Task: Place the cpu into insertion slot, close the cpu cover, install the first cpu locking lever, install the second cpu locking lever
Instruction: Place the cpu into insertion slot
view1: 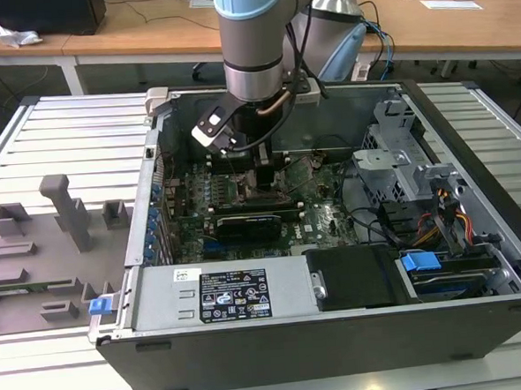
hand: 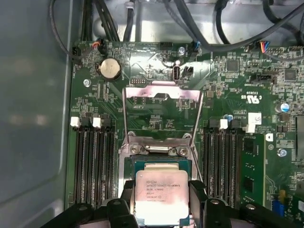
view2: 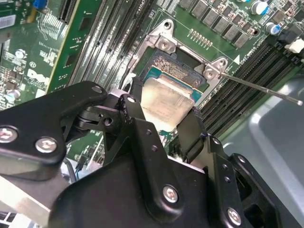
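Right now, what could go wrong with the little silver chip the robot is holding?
The chip is pinched by its edges in the gripper, so it could slip out. It hangs roughly centred above the socket, but it may still land crooked and hurt the socket.

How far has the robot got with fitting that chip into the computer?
Nothing looks finished. In hand: the gripper grips the cpu by its edges right over the insertion slot; whether it is seated, I cannot tell. Left: the cpu cover stands open, hinged up, and a locking lever sticks out unlatched.
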`<state>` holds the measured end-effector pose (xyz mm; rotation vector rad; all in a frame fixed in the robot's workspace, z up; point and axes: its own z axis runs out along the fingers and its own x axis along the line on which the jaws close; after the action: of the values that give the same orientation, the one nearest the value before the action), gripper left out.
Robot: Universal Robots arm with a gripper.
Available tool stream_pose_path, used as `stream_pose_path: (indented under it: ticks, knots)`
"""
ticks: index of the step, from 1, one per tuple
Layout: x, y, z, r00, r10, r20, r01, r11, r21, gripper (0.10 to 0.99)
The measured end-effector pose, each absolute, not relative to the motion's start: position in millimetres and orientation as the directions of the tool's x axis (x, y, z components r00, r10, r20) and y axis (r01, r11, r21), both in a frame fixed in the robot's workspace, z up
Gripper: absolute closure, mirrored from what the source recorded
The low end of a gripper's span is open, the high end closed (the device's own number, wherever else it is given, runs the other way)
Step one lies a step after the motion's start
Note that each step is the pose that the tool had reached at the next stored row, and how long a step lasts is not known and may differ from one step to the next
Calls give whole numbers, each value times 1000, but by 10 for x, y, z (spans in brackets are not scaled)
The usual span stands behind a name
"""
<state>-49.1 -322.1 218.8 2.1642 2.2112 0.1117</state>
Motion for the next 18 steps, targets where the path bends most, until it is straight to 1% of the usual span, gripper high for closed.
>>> stream_pose_path:
  ticks: [4,11,18]
  knots:
    - [-504,-3198,2114,-20,1000,18,996,19,83,545]
    - [-513,-3174,2026,18,1000,18,996,-19,83,545]
    - [-515,-3171,2002,20,1000,18,996,-21,83,545]
